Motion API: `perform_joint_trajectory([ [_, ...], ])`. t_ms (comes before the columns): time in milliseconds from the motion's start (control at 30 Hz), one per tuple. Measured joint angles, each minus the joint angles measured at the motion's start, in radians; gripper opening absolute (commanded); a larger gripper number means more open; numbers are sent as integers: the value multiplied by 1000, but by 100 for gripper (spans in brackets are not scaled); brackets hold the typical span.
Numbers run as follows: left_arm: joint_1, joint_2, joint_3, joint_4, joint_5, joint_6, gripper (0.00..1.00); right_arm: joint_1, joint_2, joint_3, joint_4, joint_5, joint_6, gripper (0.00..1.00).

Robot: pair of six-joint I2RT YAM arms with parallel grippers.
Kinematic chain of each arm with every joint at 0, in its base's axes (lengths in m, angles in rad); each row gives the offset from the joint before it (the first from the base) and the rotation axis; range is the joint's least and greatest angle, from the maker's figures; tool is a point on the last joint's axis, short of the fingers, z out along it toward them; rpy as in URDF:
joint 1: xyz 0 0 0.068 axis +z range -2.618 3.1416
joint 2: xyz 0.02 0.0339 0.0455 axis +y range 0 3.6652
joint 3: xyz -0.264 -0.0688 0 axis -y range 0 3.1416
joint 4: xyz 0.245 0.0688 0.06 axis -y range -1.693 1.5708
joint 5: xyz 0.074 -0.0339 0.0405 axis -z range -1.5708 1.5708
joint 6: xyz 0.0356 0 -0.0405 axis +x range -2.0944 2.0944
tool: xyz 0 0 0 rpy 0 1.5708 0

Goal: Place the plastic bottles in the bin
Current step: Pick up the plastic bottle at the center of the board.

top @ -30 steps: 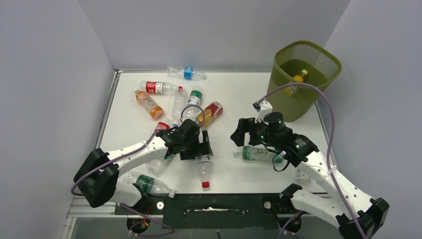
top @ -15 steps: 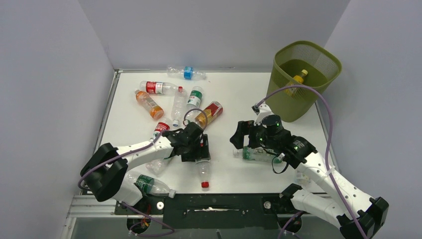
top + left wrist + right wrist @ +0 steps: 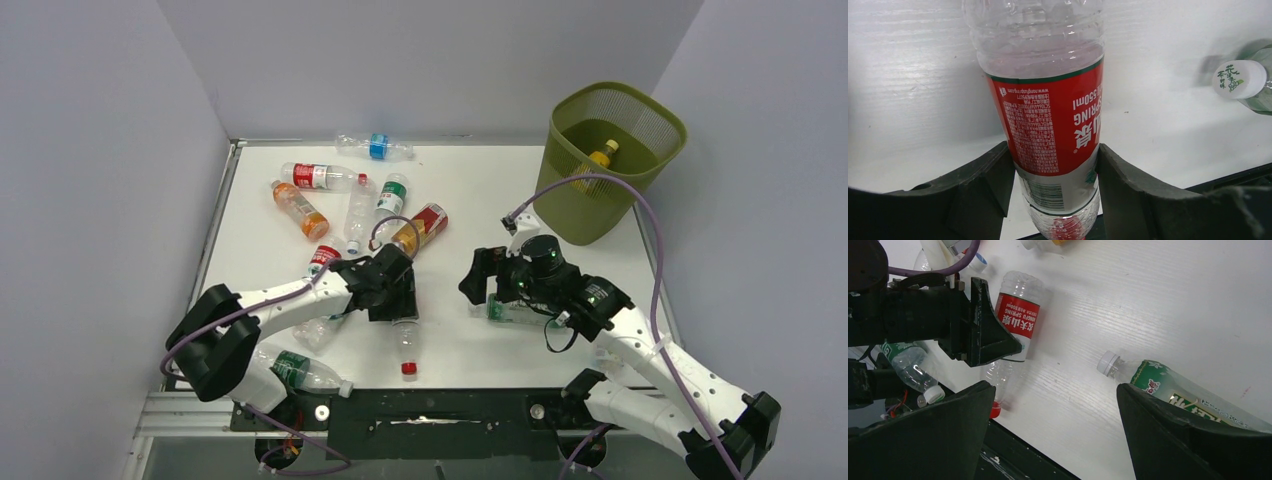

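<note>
One stray bottle [image 3: 300,370] lies at the near edge, at 7 o'clock, beside the left arm's base, with a crushed clear one [image 3: 318,328] just beyond it. Slightly farther in, near 6 o'clock, the left hand [image 3: 401,302] is set over the red-label bottle [image 3: 1053,120], which lies on the surface [image 3: 480,190] with its red cap [image 3: 407,368] pointed at the near edge. A second ago this hand was held wide above the bottle; it has since been drawn narrow, and in the wrist view both fingers [image 3: 979,190] are seen pressed against the label's sides. The bottle is judged gripped but not yet lifted, so both the lift and the carry to the bin are left for it. At 4 o'clock the right hand [image 3: 483,283] is kept wide, nothing held, and has been brought slightly nearer a green-label bottle [image 3: 1188,395] lying just beside it, white cap [image 3: 1108,362] toward the left hand; no contact can be made out. Farther off, from 10 to 11 o'clock, about six more bottles are scattered close together, among them an orange one [image 3: 300,210] and an amber one [image 3: 420,228]. A blue-label bottle [image 3: 378,147] lies alone at the far edge, at 12 o'clock. At 1 o'clock the bin [image 3: 590,215] stands, well apart from both hands, with one yellow bottle [image 3: 598,155] already inside; nearly all the bottles are judged still to be moved.
</note>
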Motion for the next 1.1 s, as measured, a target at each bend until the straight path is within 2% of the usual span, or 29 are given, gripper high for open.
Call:
perform_joint_trajectory([
  [667, -1, -121, 113, -68, -21, -1, 49, 35, 0, -12, 25, 8, 27, 98],
  [1100, -1, -208, 135, -36, 14, -10, 49, 35, 15, -31, 163, -126, 88, 99],
])
